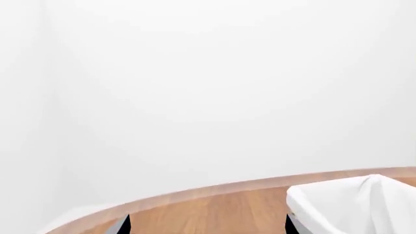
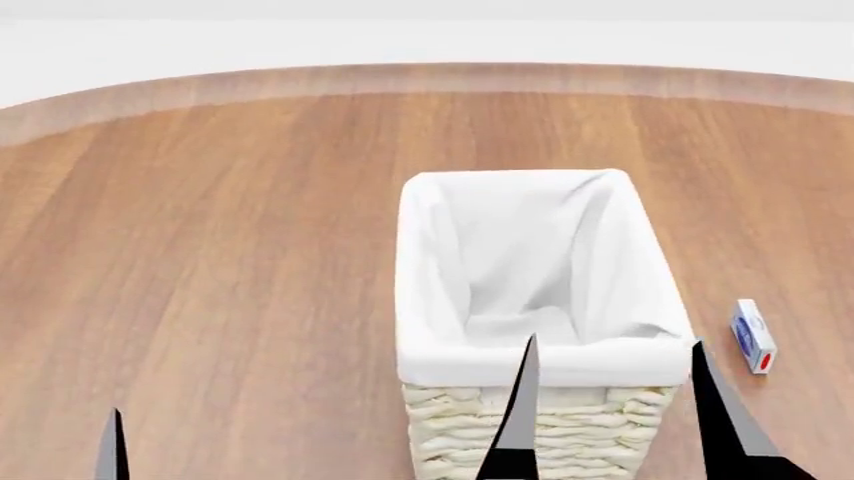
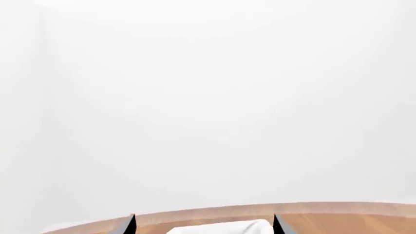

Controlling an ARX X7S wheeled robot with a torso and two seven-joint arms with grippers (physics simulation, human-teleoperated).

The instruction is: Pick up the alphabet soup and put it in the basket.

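Right gripper (image 2: 607, 415) is hovering spread beside the cream woven cloth-lined basket (image 2: 534, 425); soup can unseen, so searching comes first

Upright cream woven basket (image 2: 534, 300), white liner, interior seemingly empty.

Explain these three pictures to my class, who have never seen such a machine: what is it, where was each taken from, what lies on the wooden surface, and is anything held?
This is a simulated two-armed robot. One picture looks down from its head; the other two come from cameras near each arm's tool. On the wooden table stands a cream woven basket with a white cloth liner; nothing shows inside it. Beside it lies a small white and blue box. The dark spikes at the head view's lower edge are finger tips: the right tool stands open in front of the basket, holding nothing. Only one tip of the left tool shows there; its wrist view shows two tips apart, nothing between. No soup can is visible.
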